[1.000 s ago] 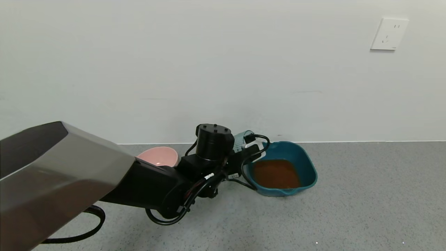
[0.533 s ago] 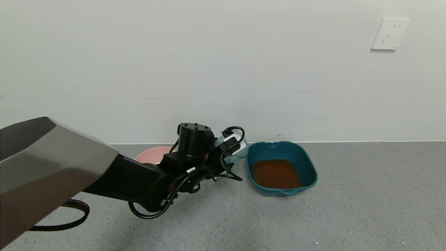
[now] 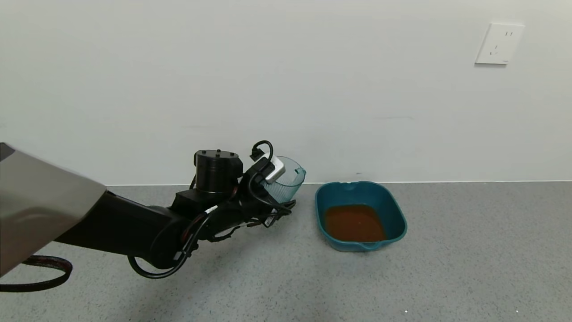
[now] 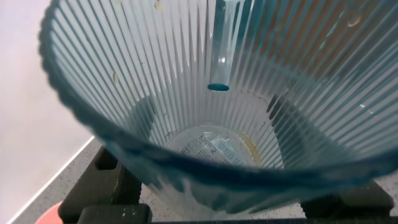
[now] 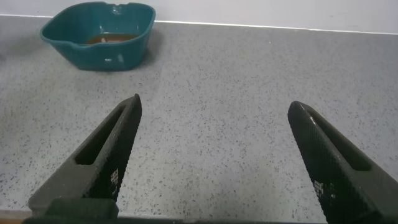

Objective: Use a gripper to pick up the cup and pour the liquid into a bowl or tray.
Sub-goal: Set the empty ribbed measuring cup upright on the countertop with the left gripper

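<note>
Since the cup [image 3: 286, 181] is held still tilted towards the tray in the left gripper [image 3: 271, 179], clear of the floor and just to the left of the tray [image 3: 395, 210], the pouring step appears to be complete and the step in hand is judged to be returning or setting down the cup. In the left wrist view the cup [image 4: 205, 124] fills the frame, its ribbed wall seen from above the rim; the inside looks drained, with only a faint tinted trace near the base, and the dark parts of the gripper flank its lower wall, so the fingers are read as pinching the cup from both sides. The liquid [image 3: 354, 222] lies as a reddish-brown pool in the bottom of the tray, which sits on the grey speckled floor [image 3: 469, 259] near the wall. The right gripper [image 5: 214, 155] is idle low over the floor with its 2 fingers spread wide and nothing between them; the tray [image 5: 99, 34] shows well apart from it. The next move likely calls for lowering the cup level onto the floor beside the tray, then releasing it. A small printed label [image 4: 214, 149] shows through the cup base, carrying what may be the numeral 2; the rest is unreadable. A white wall socket [image 3: 499, 43] bears no legible text.
</note>
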You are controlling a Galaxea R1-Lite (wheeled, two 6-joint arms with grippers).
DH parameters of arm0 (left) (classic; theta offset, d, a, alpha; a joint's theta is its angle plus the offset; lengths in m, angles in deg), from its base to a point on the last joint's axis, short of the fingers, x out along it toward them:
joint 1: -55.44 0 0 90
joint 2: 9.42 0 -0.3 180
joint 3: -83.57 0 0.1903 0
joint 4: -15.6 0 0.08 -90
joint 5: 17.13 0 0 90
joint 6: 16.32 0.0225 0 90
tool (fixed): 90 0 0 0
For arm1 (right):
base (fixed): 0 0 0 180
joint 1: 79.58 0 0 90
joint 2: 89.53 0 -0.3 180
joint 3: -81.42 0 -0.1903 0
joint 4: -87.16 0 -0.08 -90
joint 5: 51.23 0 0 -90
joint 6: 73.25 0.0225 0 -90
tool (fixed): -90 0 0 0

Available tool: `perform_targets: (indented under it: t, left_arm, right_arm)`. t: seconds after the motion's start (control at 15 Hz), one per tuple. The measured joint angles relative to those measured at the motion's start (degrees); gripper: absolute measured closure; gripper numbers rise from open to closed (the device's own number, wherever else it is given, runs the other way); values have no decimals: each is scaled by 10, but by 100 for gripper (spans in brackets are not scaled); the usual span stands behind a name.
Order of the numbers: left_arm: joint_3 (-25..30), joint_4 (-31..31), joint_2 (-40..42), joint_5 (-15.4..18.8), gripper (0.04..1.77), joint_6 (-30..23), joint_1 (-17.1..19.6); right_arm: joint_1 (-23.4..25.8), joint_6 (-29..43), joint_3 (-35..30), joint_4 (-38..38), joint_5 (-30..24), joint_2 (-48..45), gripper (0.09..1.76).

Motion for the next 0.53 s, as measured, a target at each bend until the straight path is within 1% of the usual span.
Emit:
perform_targets:
  t: [0.13, 0.27, 0.47, 0.53]
  left_arm:
    - [14, -44, 0, 7, 48, -52, 4]
    - [23, -91, -8, 7, 48, -101, 4]
    - [37, -169, -35, -8, 48, -150, 5]
    - [40, -198, -47, -20, 48, -162, 5]
  right_arm:
    - [0, 0, 0, 0, 0, 0, 14]
    - [0, 0, 0, 0, 0, 0, 14]
    - [0, 0, 0, 0, 0, 0, 14]
    - [0, 0, 0, 0, 0, 0, 14]
